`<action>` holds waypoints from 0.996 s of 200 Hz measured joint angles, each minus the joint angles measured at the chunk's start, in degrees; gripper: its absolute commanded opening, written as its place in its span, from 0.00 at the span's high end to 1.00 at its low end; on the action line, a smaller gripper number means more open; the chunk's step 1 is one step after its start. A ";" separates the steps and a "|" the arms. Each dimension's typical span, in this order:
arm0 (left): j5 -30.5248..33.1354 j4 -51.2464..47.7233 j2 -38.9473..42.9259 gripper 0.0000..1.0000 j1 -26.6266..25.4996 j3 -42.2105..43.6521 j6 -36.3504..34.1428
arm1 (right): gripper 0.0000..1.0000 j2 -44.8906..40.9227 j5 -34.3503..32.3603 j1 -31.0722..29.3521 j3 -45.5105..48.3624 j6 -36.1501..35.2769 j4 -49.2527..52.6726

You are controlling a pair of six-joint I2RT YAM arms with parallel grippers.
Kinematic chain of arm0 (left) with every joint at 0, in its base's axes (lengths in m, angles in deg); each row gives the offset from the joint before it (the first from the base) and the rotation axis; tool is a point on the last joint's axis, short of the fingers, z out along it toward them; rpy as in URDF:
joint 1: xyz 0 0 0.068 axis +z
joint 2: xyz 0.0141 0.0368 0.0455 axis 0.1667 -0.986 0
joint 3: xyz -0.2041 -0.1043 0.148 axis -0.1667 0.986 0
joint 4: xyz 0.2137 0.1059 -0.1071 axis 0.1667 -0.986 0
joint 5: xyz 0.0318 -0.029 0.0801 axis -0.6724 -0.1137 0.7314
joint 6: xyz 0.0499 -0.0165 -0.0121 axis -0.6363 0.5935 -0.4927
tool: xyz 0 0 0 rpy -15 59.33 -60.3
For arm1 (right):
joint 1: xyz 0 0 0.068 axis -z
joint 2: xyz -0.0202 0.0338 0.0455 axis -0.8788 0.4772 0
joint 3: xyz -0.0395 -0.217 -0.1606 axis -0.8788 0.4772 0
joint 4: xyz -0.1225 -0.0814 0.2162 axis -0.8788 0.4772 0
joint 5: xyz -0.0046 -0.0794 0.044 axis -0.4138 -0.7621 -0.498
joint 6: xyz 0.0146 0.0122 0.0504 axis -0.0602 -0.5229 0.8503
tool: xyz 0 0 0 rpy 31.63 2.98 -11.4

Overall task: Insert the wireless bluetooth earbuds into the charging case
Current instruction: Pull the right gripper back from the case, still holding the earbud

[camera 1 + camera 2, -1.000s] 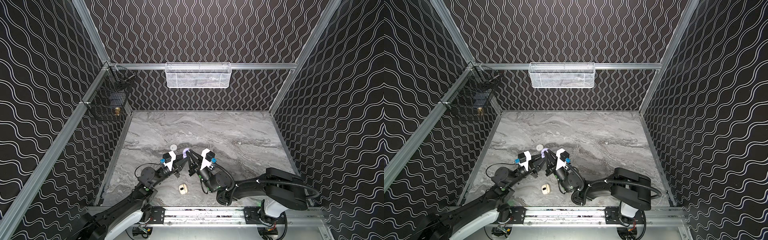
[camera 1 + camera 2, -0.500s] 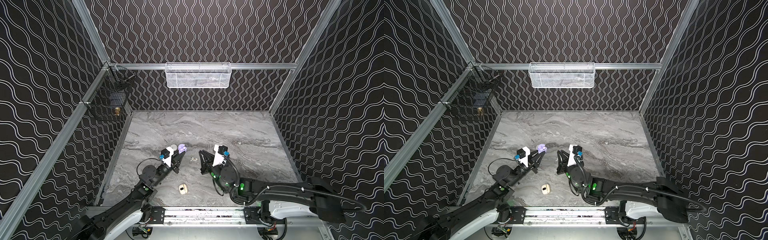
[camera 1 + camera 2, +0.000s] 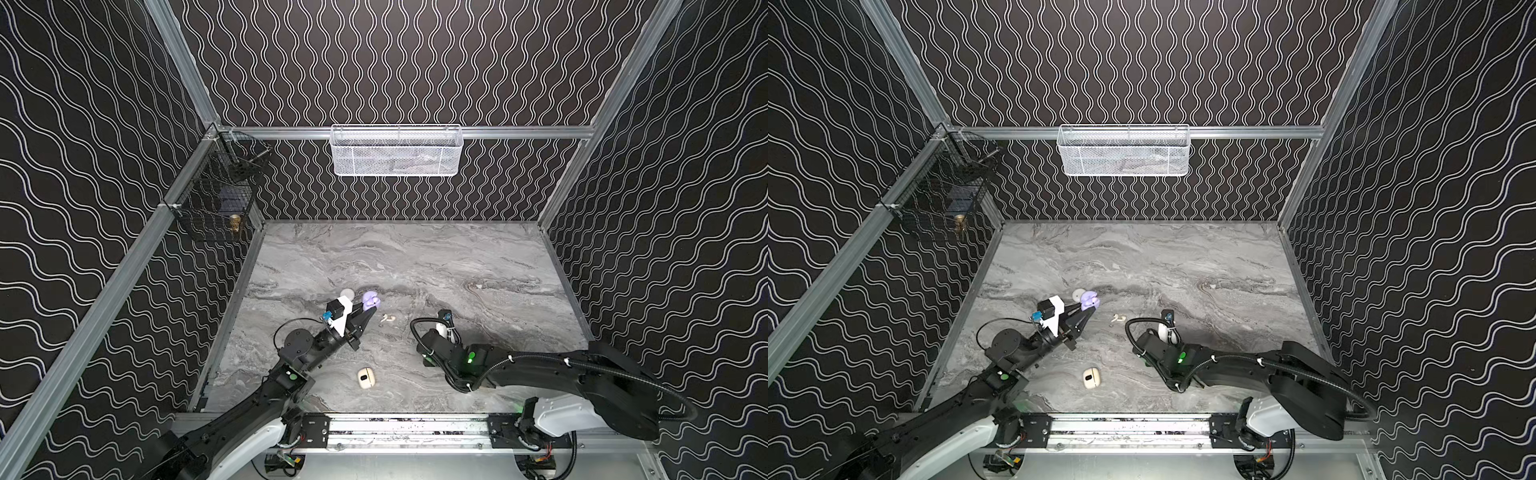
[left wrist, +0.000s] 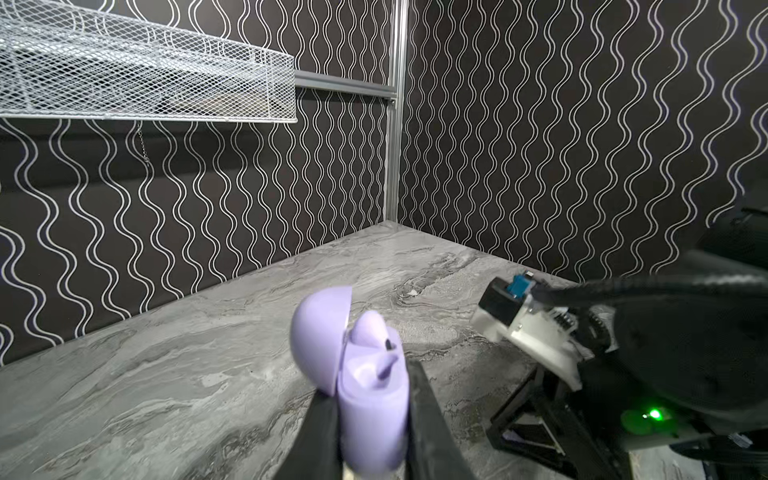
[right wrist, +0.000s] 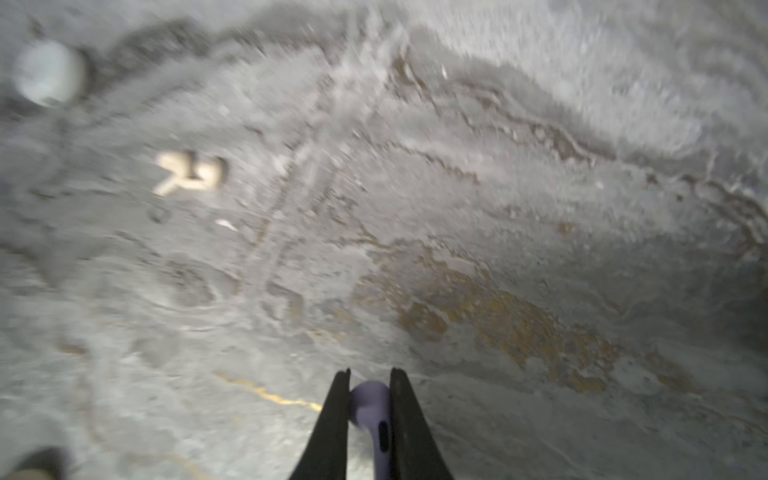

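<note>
Since a second ago the right arm has been drawn back from the lilac charging case (image 4: 374, 419), where both tools were met, and is now seen well apart at 3 o'clock of it in both top views. One lilac earbud (image 5: 370, 401) is pinched at its rounded head by the right tool (image 5: 369, 376), its stem running back between the narrowly closed jaws, above the table (image 5: 540, 208). It is judged light, stiff and glossy, so it may be expected to swivel or slip. Hold is best kept across the head, with the stem to be led into its socket.

The case is gripped by its lower body in the left tool (image 4: 365, 380), with its lid (image 4: 318, 336) swung open. A second lilac earbud (image 4: 368, 332) is already seated and one socket is apparently vacant. The case is taken to be hard and smooth, its hinge the weak part.

Two off-white earbuds (image 3: 388, 318) lie touching at 4 o'clock of the case. A pale round thing (image 3: 347, 294) is seen at 10 o'clock and a cream case (image 3: 365, 378) at 6 o'clock.
</note>
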 measured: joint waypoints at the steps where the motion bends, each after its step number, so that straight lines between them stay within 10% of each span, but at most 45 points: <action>1: -0.02 0.02 0.00 1.00 0.00 0.00 0.00 | 0.86 0.22 0.11 0.11 0.02 -0.02 0.00; 64: -1.03 0.35 0.22 1.00 0.00 0.02 -0.04 | 0.79 7.30 0.90 2.34 -0.98 -0.46 -2.95; 118: -1.03 0.35 0.04 1.00 0.00 0.02 -0.04 | 0.47 6.73 1.33 2.43 -1.97 -0.28 -0.39; 199: -1.05 0.33 0.26 1.00 0.00 0.02 -0.04 | 0.49 8.94 8.28 4.81 -10.91 -3.76 14.16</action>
